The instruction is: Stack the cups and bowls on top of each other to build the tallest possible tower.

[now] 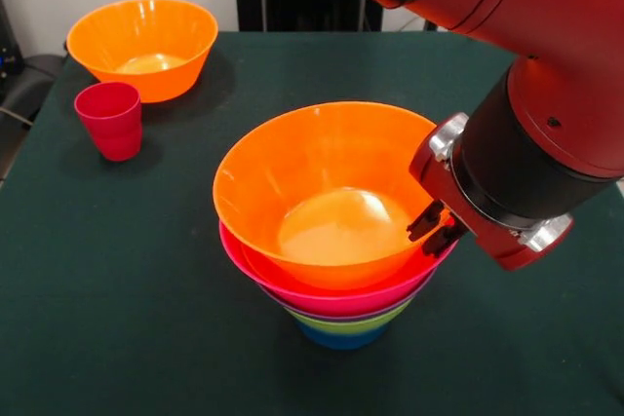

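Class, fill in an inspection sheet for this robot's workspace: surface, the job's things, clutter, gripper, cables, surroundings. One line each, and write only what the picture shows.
Surface: dark green table, flat, no spills seen.
Job's things: the tower stands near the table's middle, a large orange bowl on top, a pink bowl under it, green and blue layers at the base. A second orange bowl sits apart at the far corner, with a red cup upright in front of it.
Clutter: nothing seen.
Gripper: the gripper is at the top bowl's rim; its fingers are shut on it.
Cables: nothing seen clearly.
Surroundings: pale wall and dark furniture behind the table.
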